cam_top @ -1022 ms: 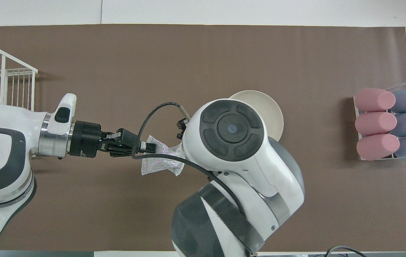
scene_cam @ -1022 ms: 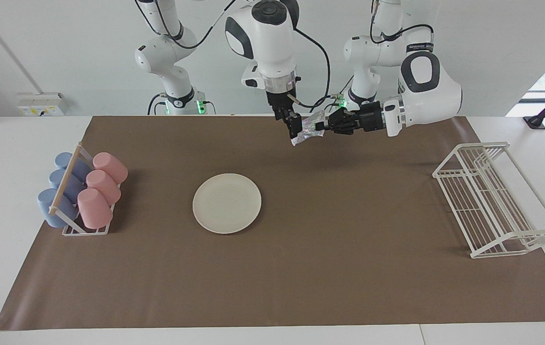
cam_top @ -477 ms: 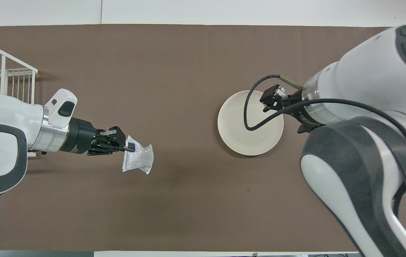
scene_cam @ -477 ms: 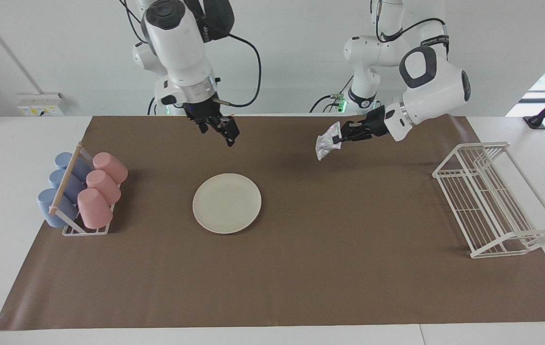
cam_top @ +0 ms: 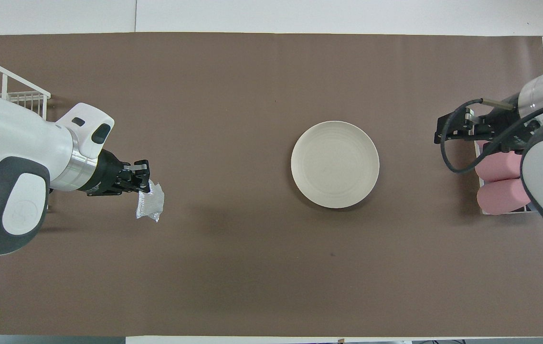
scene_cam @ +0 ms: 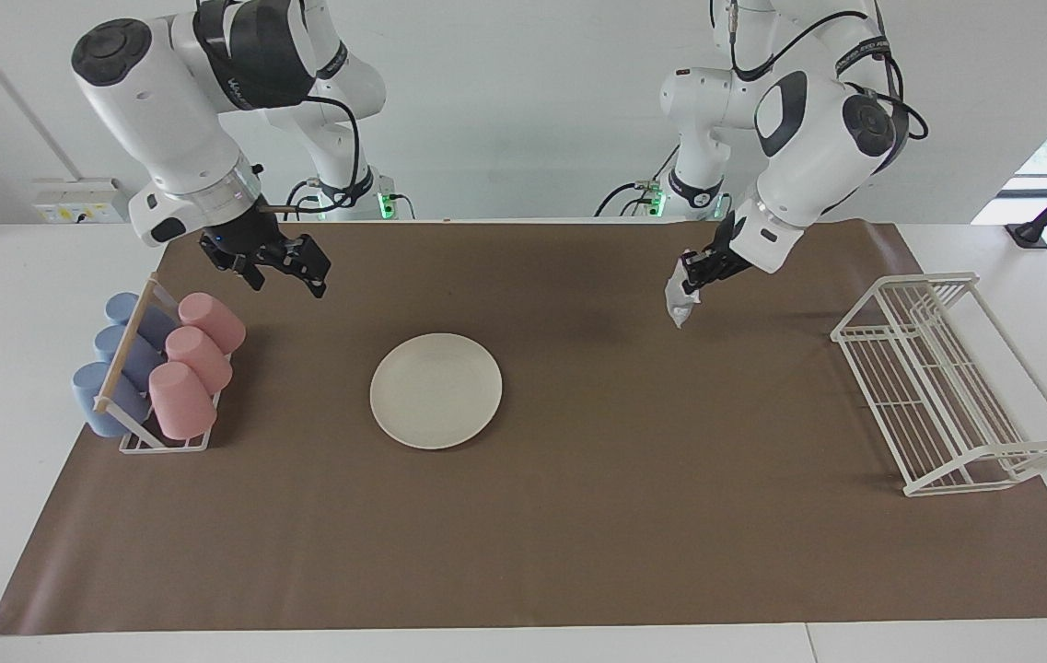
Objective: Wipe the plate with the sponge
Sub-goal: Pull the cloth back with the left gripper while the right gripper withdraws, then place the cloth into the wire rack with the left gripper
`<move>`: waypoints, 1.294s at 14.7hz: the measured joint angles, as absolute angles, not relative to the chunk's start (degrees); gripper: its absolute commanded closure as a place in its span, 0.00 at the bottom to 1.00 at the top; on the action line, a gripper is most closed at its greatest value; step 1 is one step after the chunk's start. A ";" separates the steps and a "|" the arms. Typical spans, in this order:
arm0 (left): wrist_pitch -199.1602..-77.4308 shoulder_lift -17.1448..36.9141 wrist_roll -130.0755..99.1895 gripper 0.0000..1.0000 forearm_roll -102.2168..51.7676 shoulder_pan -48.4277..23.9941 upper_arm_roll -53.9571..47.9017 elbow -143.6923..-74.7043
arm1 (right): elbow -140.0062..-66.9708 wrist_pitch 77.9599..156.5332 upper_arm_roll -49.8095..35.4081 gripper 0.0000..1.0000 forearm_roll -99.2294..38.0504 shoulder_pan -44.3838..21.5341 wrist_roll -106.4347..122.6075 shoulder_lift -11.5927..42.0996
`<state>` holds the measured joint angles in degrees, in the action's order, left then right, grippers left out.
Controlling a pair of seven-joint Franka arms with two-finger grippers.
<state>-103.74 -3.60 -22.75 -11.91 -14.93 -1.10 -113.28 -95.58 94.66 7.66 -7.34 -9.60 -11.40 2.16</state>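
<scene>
The cream-white plate (scene_cam: 436,390) (cam_top: 335,164) lies flat in the middle of the brown mat, with nothing on it. The silvery mesh sponge (scene_cam: 680,302) (cam_top: 150,206) hangs in the air from my left gripper (scene_cam: 692,275) (cam_top: 145,180), which is shut on its upper end. They hang over bare mat, between the plate and the wire dish rack. My right gripper (scene_cam: 287,267) (cam_top: 444,133) is open and holds nothing. It is raised over the mat beside the cup rack, well clear of the plate.
A rack of pink and blue cups (scene_cam: 157,366) (cam_top: 496,168) stands at the right arm's end of the mat. A white wire dish rack (scene_cam: 954,387) (cam_top: 5,91) stands at the left arm's end. The brown mat (scene_cam: 578,534) covers most of the table.
The right gripper swung from the middle toward the cup rack. The left gripper kept the sponge, drew back toward the dish rack and tipped downward.
</scene>
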 measured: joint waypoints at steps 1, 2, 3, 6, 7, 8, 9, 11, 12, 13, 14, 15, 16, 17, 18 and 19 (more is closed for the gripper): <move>-102.40 -3.41 -23.15 1.00 -8.15 -15.26 -1.11 -112.59 | -95.65 94.52 7.62 0.00 -7.33 -8.44 -8.40 2.15; -100.32 -3.19 -23.51 1.00 -4.35 -15.49 -1.11 -111.55 | -95.65 94.52 7.62 0.00 -7.33 -7.21 -5.95 2.14; -97.82 -2.82 -23.80 1.00 -0.74 -15.57 -1.12 -110.08 | -95.65 94.52 7.63 0.00 -7.33 -6.17 -4.07 2.10; -89.63 -0.96 -24.10 1.00 9.81 -15.80 -1.11 -103.98 | -95.64 94.52 7.52 0.00 -6.91 -5.49 -2.14 1.67; -87.25 -0.16 -24.13 1.00 13.79 -16.06 -1.10 -102.21 | -95.69 94.49 7.31 0.00 -5.57 -5.82 -2.14 1.09; -85.52 0.66 -24.13 1.00 17.55 -16.50 -1.13 -100.94 | -95.89 94.43 7.12 0.00 -4.38 -6.27 -2.14 0.23; -84.32 1.49 -24.14 1.00 21.15 -17.08 -1.13 -100.21 | -96.12 94.20 7.04 0.00 -3.52 -6.61 -2.14 -0.70; -82.68 3.19 -24.31 1.00 27.75 -17.89 -1.20 -99.61 | -96.62 92.42 7.06 0.00 -2.43 -6.53 -1.94 -2.48; -82.27 4.03 -24.33 1.00 30.84 -17.99 -1.23 -99.51 | -96.97 91.85 7.14 0.00 -1.55 -6.37 -1.26 -3.10; -81.99 4.94 -24.34 1.00 34.22 -18.00 -1.21 -99.41 | -97.42 91.72 7.30 0.00 -0.60 -6.24 -0.31 -3.50; -81.63 5.86 -24.34 1.00 37.45 -18.00 -1.18 -99.23 | -97.55 91.72 7.40 0.00 -0.29 -6.06 0.31 -3.50; -81.39 6.71 -24.25 1.00 40.68 -18.00 -1.15 -98.95 | -97.55 91.72 7.42 0.00 -0.23 -5.87 0.61 -3.41; -81.29 7.54 -23.46 1.00 44.41 -17.98 -1.09 -98.61 | -97.55 91.72 7.42 0.00 -0.21 -5.73 0.70 -3.34; -81.29 8.29 -22.04 1.00 48.10 -17.95 -0.95 -98.31 | -97.55 91.72 7.42 0.00 -0.19 -5.57 0.71 -3.32; -81.34 9.08 -20.79 1.00 51.15 -17.78 -0.76 -98.04 | -97.54 91.73 7.44 0.00 -0.18 -5.43 0.71 -3.32; -81.56 9.97 -20.16 1.00 52.95 -17.50 -0.56 -97.84 | -97.44 91.75 7.45 0.00 -0.18 -5.37 0.71 -3.32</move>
